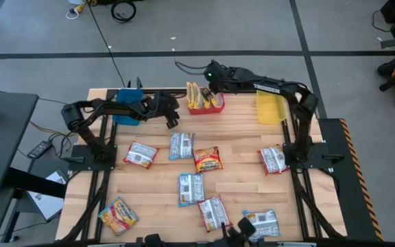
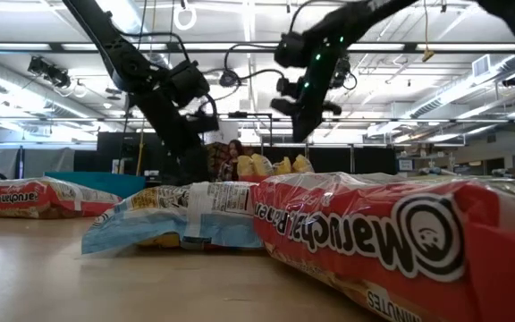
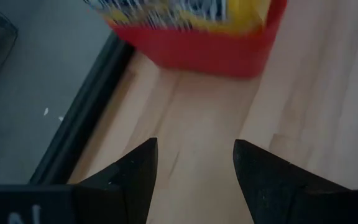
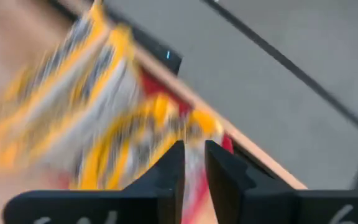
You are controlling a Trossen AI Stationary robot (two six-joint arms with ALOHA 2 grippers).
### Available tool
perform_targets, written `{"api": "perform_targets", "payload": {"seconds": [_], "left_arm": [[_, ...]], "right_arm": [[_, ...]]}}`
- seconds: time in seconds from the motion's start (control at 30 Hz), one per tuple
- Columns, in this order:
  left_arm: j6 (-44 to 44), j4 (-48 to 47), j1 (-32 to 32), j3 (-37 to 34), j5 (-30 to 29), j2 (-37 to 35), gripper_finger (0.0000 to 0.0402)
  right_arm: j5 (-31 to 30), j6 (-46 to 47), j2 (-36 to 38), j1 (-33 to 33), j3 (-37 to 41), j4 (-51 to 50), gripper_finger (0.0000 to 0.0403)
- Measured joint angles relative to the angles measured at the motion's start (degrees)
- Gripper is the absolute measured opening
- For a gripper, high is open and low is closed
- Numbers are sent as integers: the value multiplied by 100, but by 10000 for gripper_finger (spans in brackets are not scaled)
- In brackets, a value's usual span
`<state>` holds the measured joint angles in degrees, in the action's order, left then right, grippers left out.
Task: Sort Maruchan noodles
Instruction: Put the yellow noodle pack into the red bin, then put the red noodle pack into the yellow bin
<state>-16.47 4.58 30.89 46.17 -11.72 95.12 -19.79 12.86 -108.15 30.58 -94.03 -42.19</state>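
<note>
Packets of Maruchan noodles lie scattered over the wooden desk (image 1: pixel 238 171) in front of the red bin (image 1: pixel 205 104), which stands at the desk's far edge between a blue bin (image 1: pixel 125 110) and a yellow bin (image 1: pixel 271 108). Yellow-orange packets (image 1: pixel 201 95) stand upright inside the red bin. The right gripper (image 1: pixel 212 79) hangs directly above the red bin, its jaws narrow with only a thin gap and nothing clearly held. The left gripper (image 1: pixel 172 121) hovers over bare desk just beside the red bin, toward the blue bin, jaws spread wide and empty. A red-and-orange packet (image 1: pixel 208 159) lies near the desk's middle, with a blue-and-white packet (image 1: pixel 182 145) beside it.
</note>
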Motion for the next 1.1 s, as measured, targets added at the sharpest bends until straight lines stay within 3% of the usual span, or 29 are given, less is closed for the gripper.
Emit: {"api": "perform_targets", "payload": {"seconds": [0.27, 0.43, 0.53, 0.6, 0.77, 0.93, 1.1], "left_arm": [[553, -857, -291, 2, -1, -1474, 213], [1010, -1903, -880, 4, 88, -2535, 213], [1321, -2378, -1398, -1, 619, -2876, 213], [1416, -2334, -1837, -142, 946, -2970, 213], [1458, -1671, -2878, -717, 1004, -2952, 213], [1928, -1339, -3676, -1090, 969, -2967, 213], [2223, -598, -4350, -1391, 874, -2948, 213]], "right_arm": [[144, -1102, 239, -58, 360, -1748, 78], [98, -2140, 234, 125, 1312, -1389, 56], [-37, -2089, 228, 189, 1823, -588, 42], [187, -1839, 228, 215, 2056, 148, 34], [1298, -1865, 228, 153, 2228, 1267, 15], [1055, -1959, 576, -334, 2084, 561, 6], [586, -2015, 1134, -1829, 2220, -29, 5]]}}
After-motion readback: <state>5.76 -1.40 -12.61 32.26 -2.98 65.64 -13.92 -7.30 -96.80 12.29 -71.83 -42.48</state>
